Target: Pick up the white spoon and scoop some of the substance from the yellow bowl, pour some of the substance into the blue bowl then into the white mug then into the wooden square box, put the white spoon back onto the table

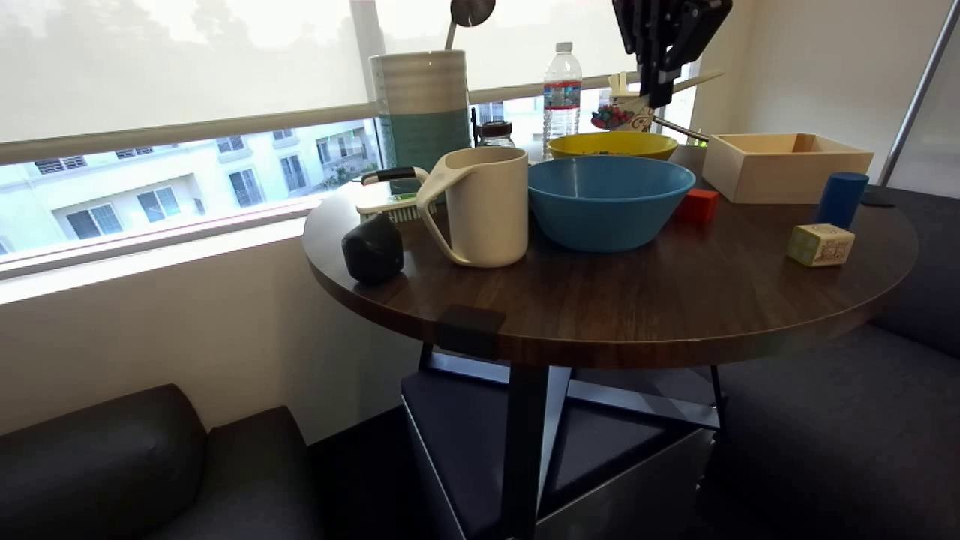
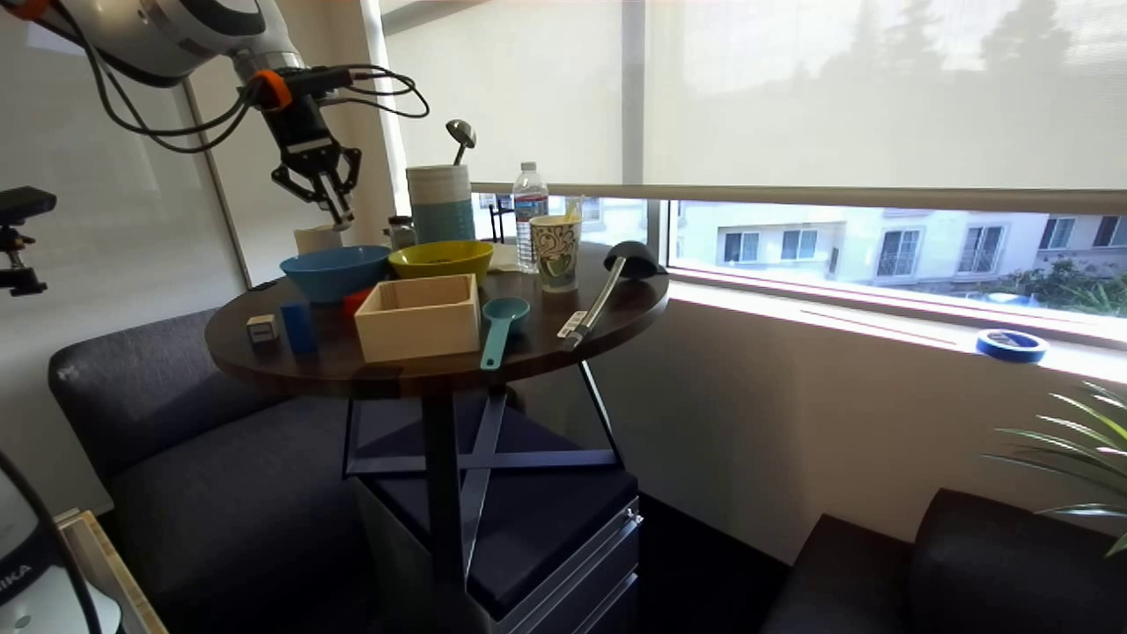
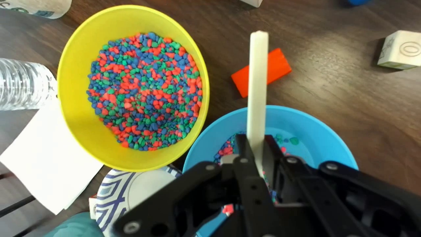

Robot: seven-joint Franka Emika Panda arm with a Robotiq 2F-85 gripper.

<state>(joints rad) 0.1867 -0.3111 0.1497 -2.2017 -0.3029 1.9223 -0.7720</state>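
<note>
Your black two-finger claw (image 3: 256,141) clamped on long, slim, cream-white spoon (image 3: 257,82), by handle, above dark brown wood-grain round table (image 1: 600,296). Should feel light, stiff; smooth narrow handle may twist, so you want square mid-handle grip. Wrist view, left to right: bright yellow round bowl (image 3: 74,98), multicoloured gravel (image 3: 144,92) inside; teal-blue round bowl (image 3: 329,141), some gravel. Room: pale roller shade (image 1: 187,67), daylight below.

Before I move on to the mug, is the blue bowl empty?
No, the wrist view shows red, blue and green bits in the blue bowl.
</note>
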